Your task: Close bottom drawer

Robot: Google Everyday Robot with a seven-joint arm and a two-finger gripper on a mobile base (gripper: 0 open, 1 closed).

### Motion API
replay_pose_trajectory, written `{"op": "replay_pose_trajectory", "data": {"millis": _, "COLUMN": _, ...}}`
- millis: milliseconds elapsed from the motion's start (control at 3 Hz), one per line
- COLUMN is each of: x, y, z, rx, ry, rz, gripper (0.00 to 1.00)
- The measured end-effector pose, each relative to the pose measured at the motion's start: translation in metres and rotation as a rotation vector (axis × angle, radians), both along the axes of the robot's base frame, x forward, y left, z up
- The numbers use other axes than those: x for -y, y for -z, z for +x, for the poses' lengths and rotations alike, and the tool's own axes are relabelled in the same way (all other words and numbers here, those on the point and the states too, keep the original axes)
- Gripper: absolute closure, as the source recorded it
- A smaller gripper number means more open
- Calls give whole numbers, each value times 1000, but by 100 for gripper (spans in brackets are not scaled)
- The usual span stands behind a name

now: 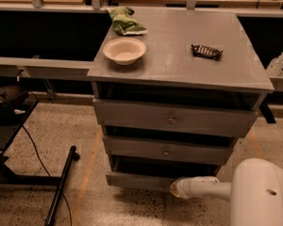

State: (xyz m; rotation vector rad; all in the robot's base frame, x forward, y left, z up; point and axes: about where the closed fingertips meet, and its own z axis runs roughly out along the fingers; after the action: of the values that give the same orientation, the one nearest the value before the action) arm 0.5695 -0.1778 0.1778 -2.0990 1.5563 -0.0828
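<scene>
Touching the low front of the bottom drawer (134, 180), the gripper (172, 188) sits at the arm's tip, close to the floor. Its opening state cannot be told. The bottom drawer is lowest in the grey cabinet (179, 74), with a dark gap above its front. A bowl (124, 50) stands on the cabinet top.

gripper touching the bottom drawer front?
Cannot tell. In the camera view the gripper overlaps the front of the bottom drawer with no gap showing, but the meeting spot itself is hidden behind the gripper's end.
</scene>
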Motion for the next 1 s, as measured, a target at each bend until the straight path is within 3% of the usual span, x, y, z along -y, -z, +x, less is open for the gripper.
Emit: {"op": "replay_pose_trajectory", "data": {"millis": 1000, "x": -2, "y": 0, "z": 8, "rx": 7, "ry": 3, "rz": 3, "gripper": 100}}
